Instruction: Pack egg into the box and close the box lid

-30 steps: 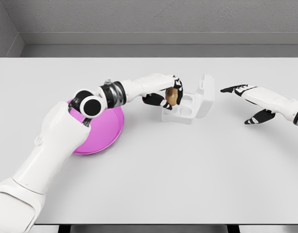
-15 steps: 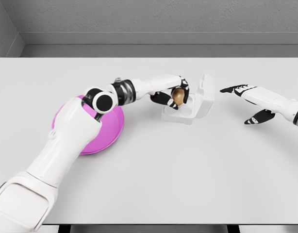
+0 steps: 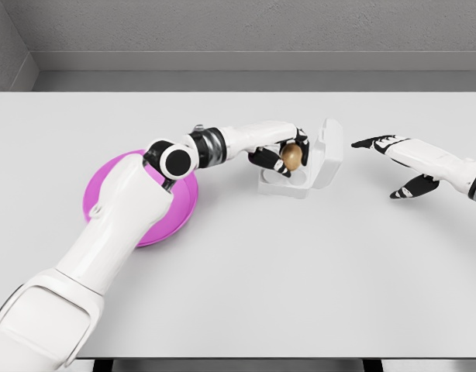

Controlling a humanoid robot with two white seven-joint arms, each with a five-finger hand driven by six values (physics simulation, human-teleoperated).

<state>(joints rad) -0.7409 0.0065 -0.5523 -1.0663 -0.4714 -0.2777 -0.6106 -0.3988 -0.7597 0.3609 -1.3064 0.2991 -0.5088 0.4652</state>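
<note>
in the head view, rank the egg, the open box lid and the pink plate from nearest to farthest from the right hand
Measured from the right hand, at the picture's right with open fingers:
1. Box lid, upright, just left of that hand.
2. Egg, held in the left hand over the box tray, left of the lid.
3. Pink plate, far left, partly under the left arm.

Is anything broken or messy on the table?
No, nothing stands out. The left hand holds the egg whole over the open box, the pink plate sits flat, and nothing is spilled.
</note>
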